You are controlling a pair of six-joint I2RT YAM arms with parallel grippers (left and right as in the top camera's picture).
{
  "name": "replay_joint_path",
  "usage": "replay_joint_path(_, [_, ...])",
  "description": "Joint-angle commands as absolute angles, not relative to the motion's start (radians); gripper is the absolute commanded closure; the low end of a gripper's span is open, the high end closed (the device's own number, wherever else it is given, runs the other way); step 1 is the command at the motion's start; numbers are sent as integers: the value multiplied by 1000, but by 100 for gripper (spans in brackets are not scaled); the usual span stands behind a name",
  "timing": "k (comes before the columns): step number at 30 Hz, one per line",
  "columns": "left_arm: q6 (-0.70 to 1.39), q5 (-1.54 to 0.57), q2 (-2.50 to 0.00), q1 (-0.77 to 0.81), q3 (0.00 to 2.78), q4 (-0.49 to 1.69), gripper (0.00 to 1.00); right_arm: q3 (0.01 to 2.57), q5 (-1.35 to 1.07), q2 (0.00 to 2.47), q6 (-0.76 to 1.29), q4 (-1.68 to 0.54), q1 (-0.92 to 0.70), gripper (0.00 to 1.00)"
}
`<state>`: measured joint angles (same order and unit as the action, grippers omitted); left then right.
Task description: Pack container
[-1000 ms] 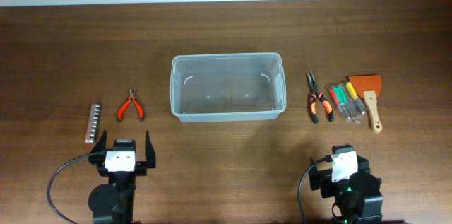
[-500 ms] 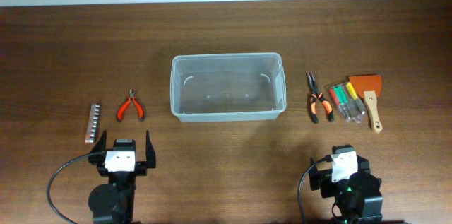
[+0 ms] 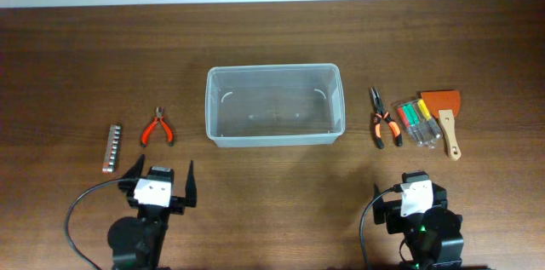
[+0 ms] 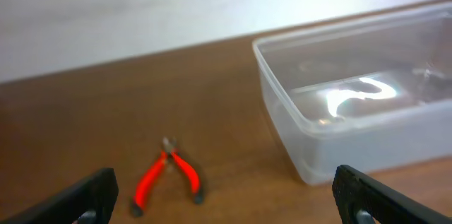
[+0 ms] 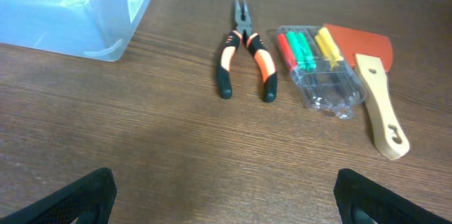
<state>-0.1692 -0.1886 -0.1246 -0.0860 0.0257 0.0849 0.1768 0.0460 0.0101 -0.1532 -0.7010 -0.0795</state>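
The container stands in the middle of the surface, with cutters near its left side and a bit rail farther left and slightly nearer the front, while to its right lie pliers, then a screwdriver case just beside them and a scraper against the case's right side.

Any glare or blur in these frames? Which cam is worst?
Left wrist is worst: the whole frame is soft, the red-handled cutters are smeared, and there's a bright glare patch inside the container. Right wrist is sharp, with the orange-and-black pliers crisp. Overhead is evenly lit and in focus, with no hotspots.
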Motion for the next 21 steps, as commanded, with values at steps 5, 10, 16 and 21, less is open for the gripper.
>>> replay_joint_path(5, [-115,-240,-225,-88,46,96,1,184,-110,3,-141,-654,-84,1])
replay_joint_path(10, [-113,-166,-271,-88,189,191,1,300,-149,30,-141,-654,-85,1])
replay_joint_path(16, [-113,-54,-422,-88,469,298,1,552,-146,231,-122,-713,-85,1])
replay_joint_path(21, [-113,8,-624,-88,664,381,1,799,-84,519,-122,-860,-85,1])
